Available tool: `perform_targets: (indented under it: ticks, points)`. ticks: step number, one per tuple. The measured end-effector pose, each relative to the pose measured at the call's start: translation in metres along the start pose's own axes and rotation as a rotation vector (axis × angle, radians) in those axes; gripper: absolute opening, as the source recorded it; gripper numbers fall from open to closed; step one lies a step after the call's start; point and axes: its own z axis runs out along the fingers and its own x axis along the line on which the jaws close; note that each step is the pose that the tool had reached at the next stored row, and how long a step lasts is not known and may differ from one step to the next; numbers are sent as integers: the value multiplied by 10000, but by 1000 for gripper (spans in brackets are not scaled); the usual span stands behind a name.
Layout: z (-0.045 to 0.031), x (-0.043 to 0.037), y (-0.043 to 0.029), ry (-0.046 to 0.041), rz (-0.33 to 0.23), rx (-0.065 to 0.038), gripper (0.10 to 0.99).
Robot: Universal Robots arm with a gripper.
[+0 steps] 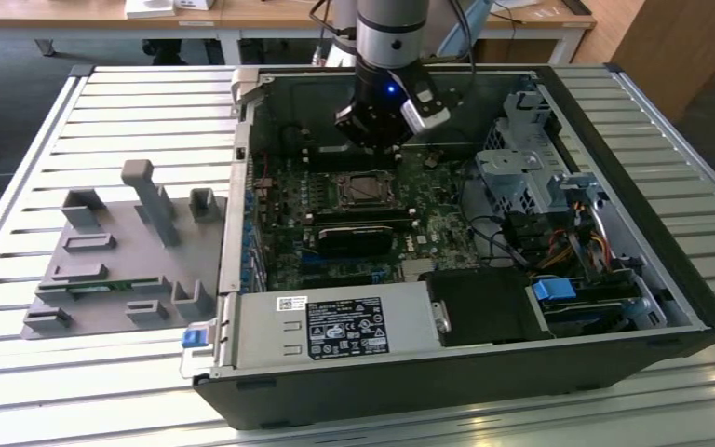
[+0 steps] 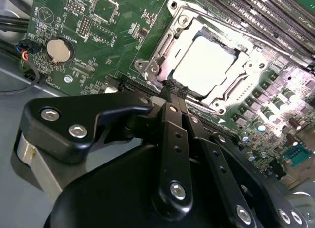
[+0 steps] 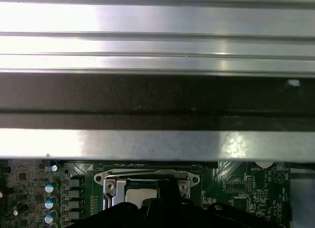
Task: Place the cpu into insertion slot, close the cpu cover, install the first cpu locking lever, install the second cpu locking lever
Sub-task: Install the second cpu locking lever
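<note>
Pincer (image 2: 172, 90) fingers pressed together, holding nothing, tips at the cpu cover's (image 2: 162, 50) edge. Cpu (image 2: 204, 60) seated, cover down.

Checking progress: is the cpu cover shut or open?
Shut: the cpu cover lies flat around the cpu, which shows through its window.

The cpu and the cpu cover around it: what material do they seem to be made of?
The cpu looks like metal with a smooth, dull silver top; it reflects light as a broad white glare. The cpu cover seems to be thin stamped steel with a brighter finish, judging by its sharp glints and bent edges. Both are guesses from appearance.
</note>
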Motion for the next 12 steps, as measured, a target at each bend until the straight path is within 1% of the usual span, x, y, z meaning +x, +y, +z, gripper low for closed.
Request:
perform_targets:
  ticks: [4, 9, 12]
  points:
    - [1, 0, -31, 0, -1, -1, 106]
    - [0, 0, -41, 3, 1, 0, 106]
    - [-16, 0, -41, 16, 1, 0, 106]
